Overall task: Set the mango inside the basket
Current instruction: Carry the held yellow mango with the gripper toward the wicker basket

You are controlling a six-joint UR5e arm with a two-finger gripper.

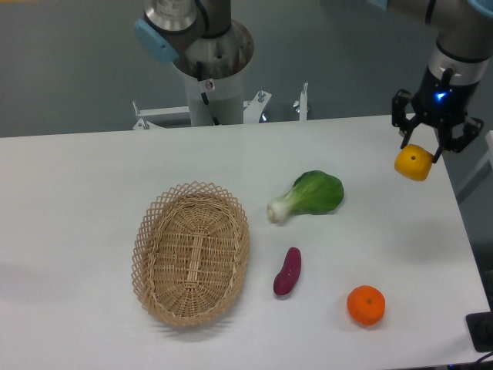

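My gripper hangs at the far right of the table, above its right edge. It is shut on the mango, a yellow-orange fruit seen end-on, held up off the table. The basket, an oval of light tan wicker with a lattice rim, lies at the left-centre of the table and has nothing in it. The gripper is far to the right of the basket and further back.
A green leafy vegetable lies in the middle of the table. A purple piece lies just right of the basket. A round orange tangerine sits at the front right. The arm's base column stands at the back.
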